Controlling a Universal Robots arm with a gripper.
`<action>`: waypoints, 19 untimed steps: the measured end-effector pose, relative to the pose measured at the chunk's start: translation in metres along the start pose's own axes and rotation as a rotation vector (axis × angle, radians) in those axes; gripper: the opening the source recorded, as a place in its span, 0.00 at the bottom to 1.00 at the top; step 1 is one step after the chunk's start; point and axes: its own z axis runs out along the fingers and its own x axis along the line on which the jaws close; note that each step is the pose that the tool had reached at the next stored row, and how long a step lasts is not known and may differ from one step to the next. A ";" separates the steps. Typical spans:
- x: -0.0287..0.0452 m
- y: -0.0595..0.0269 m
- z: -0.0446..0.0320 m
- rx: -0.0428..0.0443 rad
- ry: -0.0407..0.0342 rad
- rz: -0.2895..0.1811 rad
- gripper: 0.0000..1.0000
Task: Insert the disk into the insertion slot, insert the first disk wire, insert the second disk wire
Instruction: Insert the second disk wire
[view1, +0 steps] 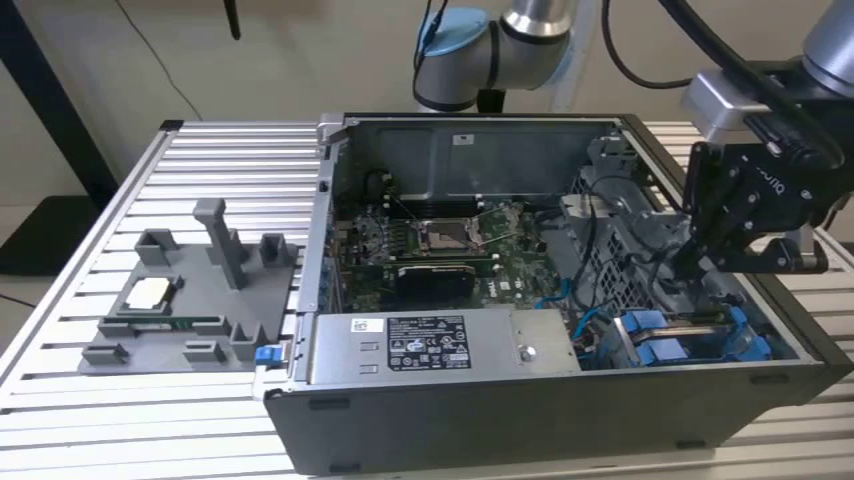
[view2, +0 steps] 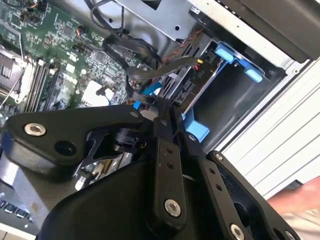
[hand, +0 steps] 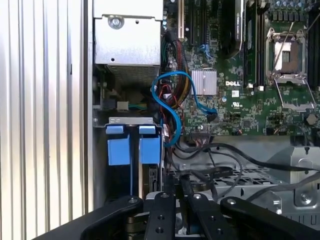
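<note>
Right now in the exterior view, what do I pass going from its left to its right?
Grey plastic fixture on the slatted table → silver power-supply box → blue drive-bay rails → the tool, lowered inside the case near its right wall.

A green motherboard (view1: 441, 250) lies in the open case just beside the pincer (view1: 687, 268). The silver power-supply box (view1: 441, 345) sits nearby; a grey fixture tray (view1: 187, 300) rests well apart on the table.
</note>
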 end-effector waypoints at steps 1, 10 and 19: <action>0.0001 0.0001 0.0012 0.0009 0.0001 0.000 0.16; 0.0042 0.0005 0.0096 0.0112 -0.0001 -0.001 0.16; 0.0103 0.0006 0.0124 0.0518 0.0139 -0.005 0.16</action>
